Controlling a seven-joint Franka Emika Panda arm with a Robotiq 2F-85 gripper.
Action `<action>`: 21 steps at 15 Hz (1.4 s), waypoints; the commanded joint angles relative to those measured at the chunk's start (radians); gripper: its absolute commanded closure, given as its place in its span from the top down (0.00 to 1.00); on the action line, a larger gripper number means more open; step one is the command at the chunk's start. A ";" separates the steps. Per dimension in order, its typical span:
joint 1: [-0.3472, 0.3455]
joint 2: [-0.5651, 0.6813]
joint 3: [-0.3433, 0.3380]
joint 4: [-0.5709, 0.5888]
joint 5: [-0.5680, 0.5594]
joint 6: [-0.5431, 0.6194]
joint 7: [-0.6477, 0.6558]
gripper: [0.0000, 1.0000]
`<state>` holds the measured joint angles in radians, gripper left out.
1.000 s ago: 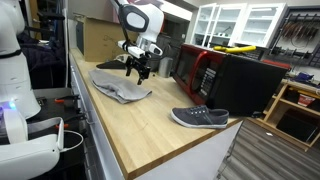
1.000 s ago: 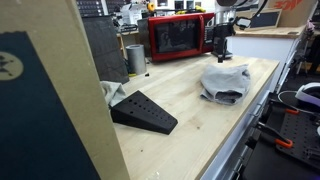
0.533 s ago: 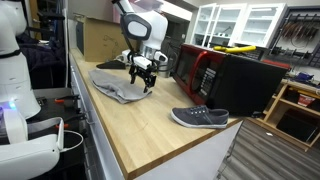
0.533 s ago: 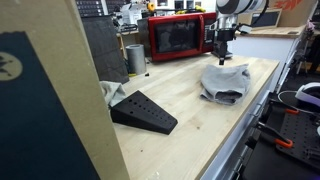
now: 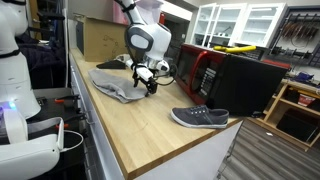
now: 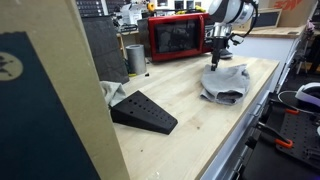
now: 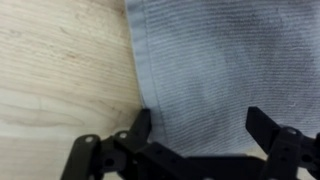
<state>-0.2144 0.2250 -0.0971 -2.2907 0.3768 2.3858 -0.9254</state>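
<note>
I have the gripper (image 5: 147, 83) low over the grey cloth (image 5: 118, 85), which lies crumpled on the wooden table (image 5: 150, 135). In both exterior views the gripper points straight down at the part of the cloth that is toward the red microwave (image 5: 203, 70).

In the wrist view the jaws stand wide apart and nothing is between them. The two dark fingers (image 7: 140, 125) come in from the bottom of this view. One is right at the border of the cloth (image 7: 220, 70), where the fabric ends and the bare wood (image 7: 60, 70) begins. The other is well over the fabric. The border runs from top to bottom in this view, with a small corner close to the first finger.

It seems the fingertips are just above the fabric, but from these angles I cannot say for sure if they touch it.

In an exterior view the cloth (image 6: 225, 84) is in a loose heap near the table's edge, with the gripper (image 6: 217, 63) over its far part. A grey shoe (image 5: 200, 118) lies on its sole, well apart from the cloth. A black wedge (image 6: 143, 111) is in the middle of the table, and a metal cup (image 6: 135, 58) stands beside the microwave (image 6: 180, 36). A cardboard box (image 5: 100, 38) stands behind the arm.
</note>
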 commanded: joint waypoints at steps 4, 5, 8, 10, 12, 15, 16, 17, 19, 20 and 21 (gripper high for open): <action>-0.073 0.003 0.007 0.029 0.052 -0.042 -0.075 1.00; -0.083 -0.007 0.003 0.026 0.046 -0.057 -0.082 1.00; -0.106 -0.003 -0.004 0.033 0.044 -0.087 -0.119 1.00; -0.114 0.006 -0.001 0.037 0.061 -0.119 -0.142 1.00; -0.113 0.013 0.004 0.040 0.074 -0.144 -0.153 1.00; -0.098 0.016 0.010 0.031 0.063 -0.159 -0.149 1.00; -0.096 0.021 0.013 0.031 0.065 -0.164 -0.146 1.00; -0.093 0.026 0.015 0.031 0.064 -0.169 -0.141 1.00; -0.087 0.031 0.018 0.028 0.058 -0.168 -0.137 0.75; -0.085 0.032 0.019 0.027 0.060 -0.170 -0.138 0.74; -0.084 0.029 0.021 0.025 0.057 -0.171 -0.139 0.66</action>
<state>-0.3028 0.2520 -0.0813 -2.2621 0.4181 2.2379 -1.0252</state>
